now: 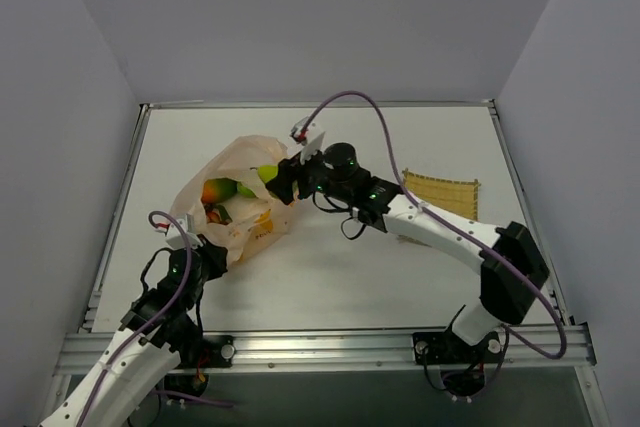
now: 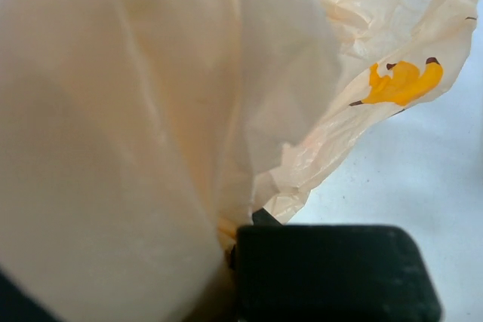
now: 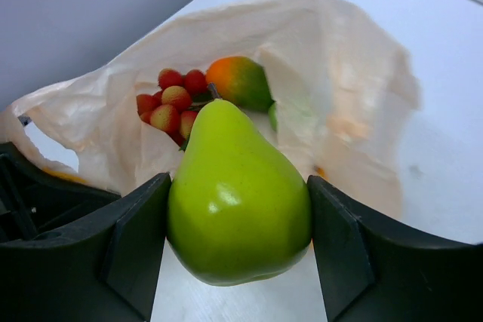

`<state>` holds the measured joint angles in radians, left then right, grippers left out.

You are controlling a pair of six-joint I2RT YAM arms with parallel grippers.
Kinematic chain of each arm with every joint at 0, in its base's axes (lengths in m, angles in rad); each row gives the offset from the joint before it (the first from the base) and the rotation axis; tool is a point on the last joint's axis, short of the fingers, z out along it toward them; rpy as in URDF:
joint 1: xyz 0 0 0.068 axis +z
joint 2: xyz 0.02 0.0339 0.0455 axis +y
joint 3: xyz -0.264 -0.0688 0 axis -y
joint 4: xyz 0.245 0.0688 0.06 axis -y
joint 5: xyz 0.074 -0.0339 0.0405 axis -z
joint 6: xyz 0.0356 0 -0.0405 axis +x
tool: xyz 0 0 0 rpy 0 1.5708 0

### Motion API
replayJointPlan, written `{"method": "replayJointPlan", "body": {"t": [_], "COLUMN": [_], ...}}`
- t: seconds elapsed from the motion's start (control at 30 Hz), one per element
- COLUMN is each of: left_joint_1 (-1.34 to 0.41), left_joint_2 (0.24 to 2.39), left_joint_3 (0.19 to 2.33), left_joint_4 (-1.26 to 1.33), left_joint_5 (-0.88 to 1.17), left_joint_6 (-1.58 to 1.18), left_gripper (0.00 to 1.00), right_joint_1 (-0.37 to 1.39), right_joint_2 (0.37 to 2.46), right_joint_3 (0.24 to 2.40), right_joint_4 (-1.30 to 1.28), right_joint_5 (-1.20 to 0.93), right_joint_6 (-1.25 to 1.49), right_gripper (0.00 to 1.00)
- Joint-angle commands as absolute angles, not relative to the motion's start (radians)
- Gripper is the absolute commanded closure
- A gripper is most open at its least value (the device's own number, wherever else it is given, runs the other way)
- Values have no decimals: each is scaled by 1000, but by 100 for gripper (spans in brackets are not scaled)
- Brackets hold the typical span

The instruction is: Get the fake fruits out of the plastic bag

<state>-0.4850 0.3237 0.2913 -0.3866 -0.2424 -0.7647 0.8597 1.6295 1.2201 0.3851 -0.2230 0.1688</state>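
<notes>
The pale peach plastic bag point(image 1: 240, 197) lies open at the left middle of the table. My right gripper point(image 1: 283, 179) is shut on a light-green pear point(image 3: 238, 201) and holds it just outside the bag's mouth. Inside the bag point(image 3: 355, 88) I see a green-and-orange oval fruit point(image 3: 240, 81) and a cluster of small red fruits point(image 3: 170, 103). From above the oval fruit point(image 1: 222, 189) shows through the mouth. My left gripper point(image 1: 205, 247) is shut on the bag's near edge point(image 2: 151, 148), pinching the plastic. A second light-green fruit is visible inside the bag, next to the oval fruit.
A square yellow woven mat point(image 1: 441, 196) lies at the right, behind my right arm. Grey walls close in the table on the left, back and right. A metal rail point(image 1: 320, 347) runs along the near edge.
</notes>
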Motion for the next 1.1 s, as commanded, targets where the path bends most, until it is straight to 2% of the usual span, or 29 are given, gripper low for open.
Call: {"method": "replayJointPlan", "body": {"t": [0.0,0.13,0.33,0.4,0.5,0.8,0.9,1.0,1.07], "left_joint_1": [-488,-486,-489,-492,-494,-494,-494,-494,-494], "left_joint_2": [353,360,387,385,384,391,393,397,397], "left_joint_3": [342,325,313,310,310,308,307,305,305], "left_joint_4": [-331,-290,-250,-250,-250,-249,-245,-242,-242], "left_joint_5": [-270,-255,-221,-219,-219,-216,-218,-213,-216], "left_joint_6": [-701,-686,-684,-686,-684,-680,-681,-681,-681], "left_gripper": [98,98,98,98,98,98,98,98,98], "right_joint_1": [770,640,422,321,227,184,184,183,176], "right_joint_2": [1410,1168,1040,1058,1193,1376,1381,1397,1413], "right_joint_3": [1113,921,651,599,600,600,572,565,574], "right_joint_4": [497,499,410,411,423,506,509,497,476], "right_joint_5": [-146,7,359,348,305,299,319,327,325], "right_joint_6": [236,308,509,546,568,586,597,601,603], "right_gripper": [87,87,87,87,87,85,80,69,57]}}
